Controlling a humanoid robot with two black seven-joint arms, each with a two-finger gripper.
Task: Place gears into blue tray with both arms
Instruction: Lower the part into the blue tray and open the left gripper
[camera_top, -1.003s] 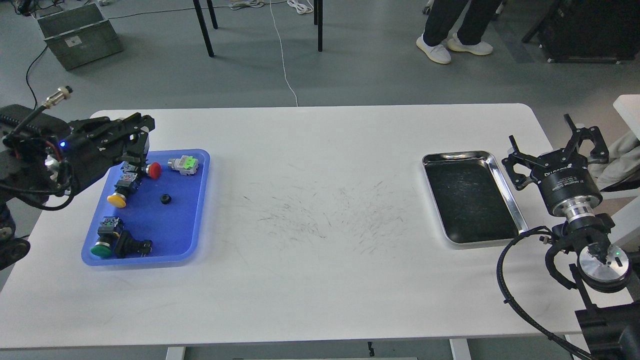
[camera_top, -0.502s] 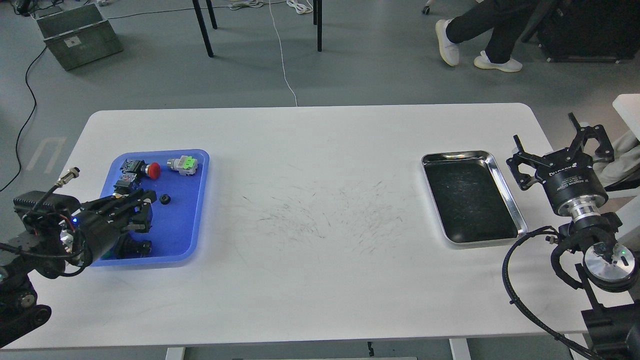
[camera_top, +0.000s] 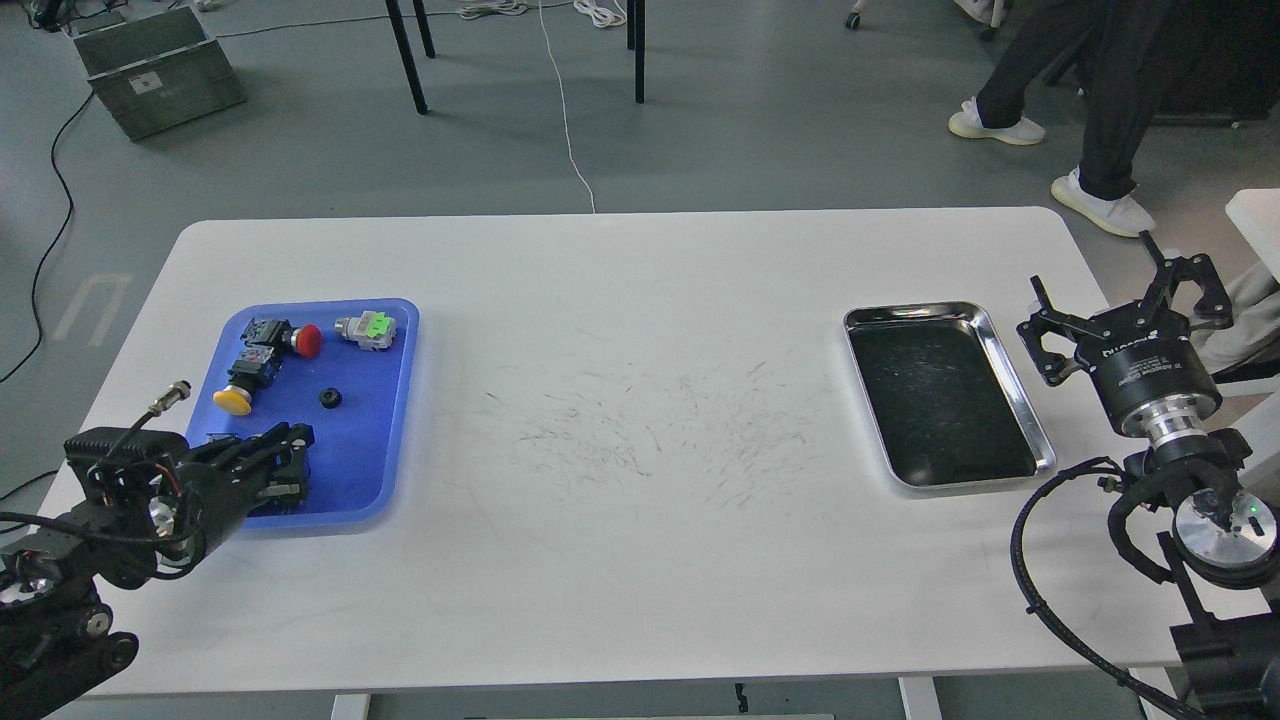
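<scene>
1 black gear (camera_top: 330, 398) lies in the blue tray (camera_top: 390, 440) on the white table (camera_top: 640, 560), among red-, yellow- and green-capped switches. The left gripper (camera_top: 290, 455) hangs over the tray's near end, too dark to tell how its fingers stand. The right gripper (camera_top: 1125, 300), fingers spread and empty, sits just beside the steel tray (camera_top: 1010, 400).

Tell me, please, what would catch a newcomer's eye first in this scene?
Probably the blue tray at the table's left, holding red-capped, yellow-capped and green-capped push-button switches plus one tiny black gear. Opposite, at the right, lies a shiny steel tray with nothing visible inside. The left gripper hangs over the blue tray's near edge; the right gripper, open, sits beside the steel tray.
</scene>
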